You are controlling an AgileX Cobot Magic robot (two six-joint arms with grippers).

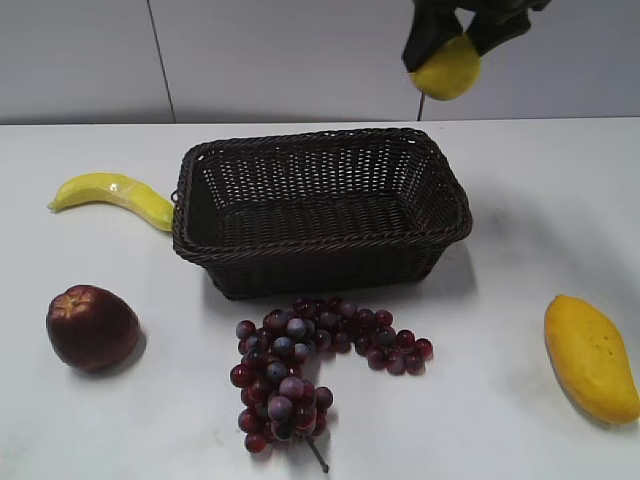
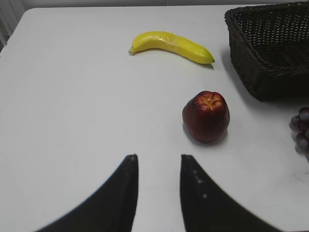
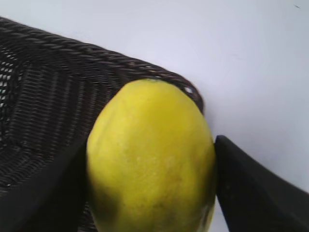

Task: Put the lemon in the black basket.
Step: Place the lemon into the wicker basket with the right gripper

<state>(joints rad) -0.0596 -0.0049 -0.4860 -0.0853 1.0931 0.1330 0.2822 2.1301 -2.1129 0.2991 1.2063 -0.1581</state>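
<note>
My right gripper point(image 1: 452, 48) is shut on the bright-yellow lemon point(image 1: 446, 70) and holds it high in the air above the back right corner of the black basket point(image 1: 440, 205). In the right wrist view the lemon point(image 3: 152, 159) fills the space between the two jaws point(image 3: 150, 166), with the basket's braided rim point(image 3: 87, 55) below and behind it. The basket is empty. My left gripper point(image 2: 158, 162) is open and empty, high over the table in front of the red apple point(image 2: 206, 116).
A banana point(image 1: 112, 195) lies left of the basket, a red apple point(image 1: 91, 326) at front left, a bunch of dark red grapes point(image 1: 300, 365) just before the basket, and a mango point(image 1: 590, 357) at front right.
</note>
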